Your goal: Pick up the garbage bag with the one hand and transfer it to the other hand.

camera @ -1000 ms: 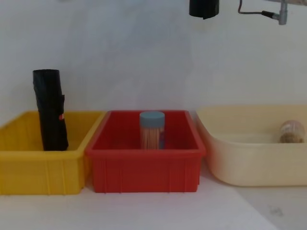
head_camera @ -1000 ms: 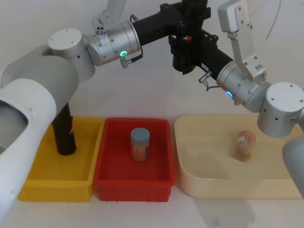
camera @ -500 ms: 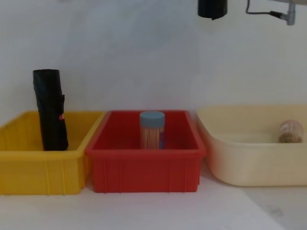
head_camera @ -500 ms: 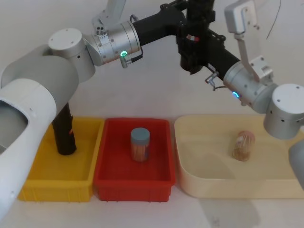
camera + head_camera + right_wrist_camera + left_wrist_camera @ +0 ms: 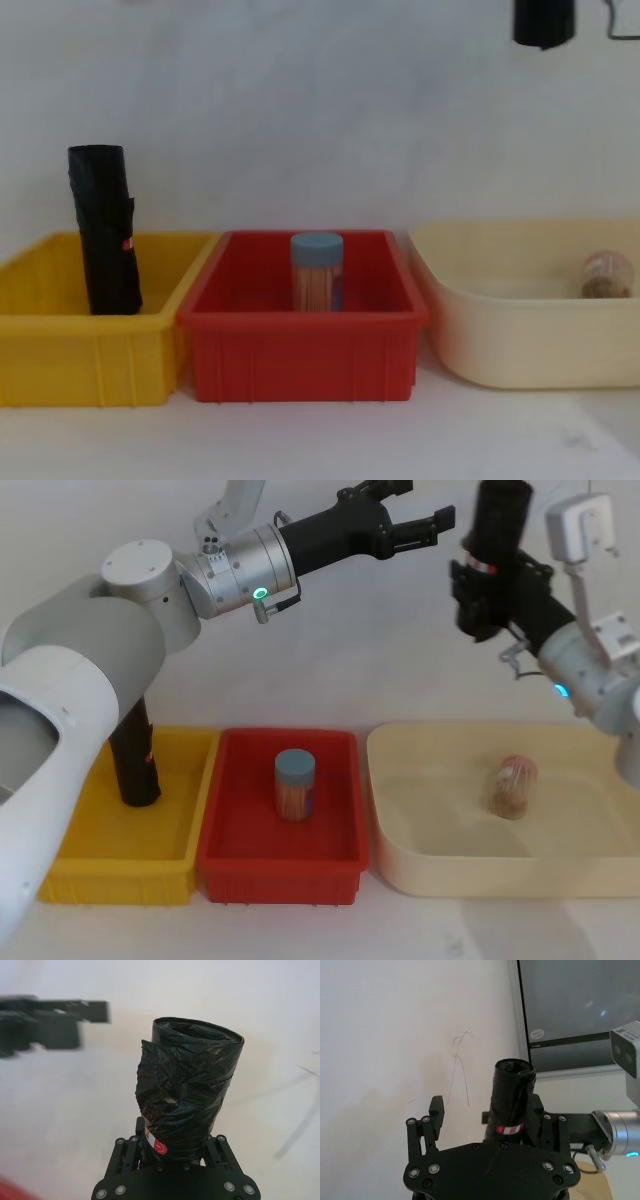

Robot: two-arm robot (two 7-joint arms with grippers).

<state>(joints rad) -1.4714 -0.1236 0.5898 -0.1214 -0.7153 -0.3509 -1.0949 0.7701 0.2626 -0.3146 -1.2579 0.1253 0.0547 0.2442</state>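
Observation:
The garbage bag (image 5: 497,520), a black roll with a small red-and-white label, is held upright and high above the bins. My right gripper (image 5: 488,588) is shut on its lower part. The right wrist view has the garbage bag (image 5: 187,1100) rising out of that gripper (image 5: 172,1149). My left gripper (image 5: 430,502) is open a short way to the left of the bag, with nothing in it. From the left wrist, the bag (image 5: 512,1092) stands beyond my open left fingers (image 5: 436,1110). The roll's bottom end (image 5: 543,22) hangs at the top of the chest view.
A second black roll (image 5: 135,760) stands in the yellow bin (image 5: 120,865). The red bin (image 5: 280,865) holds a blue-lidded jar (image 5: 295,783). A pink-lidded jar (image 5: 512,785) lies in the cream tub (image 5: 430,870). A white wall is behind.
My left gripper has opened and let go of the bag. The right gripper, shut on the bag, has carried it to the right, away from the left gripper.

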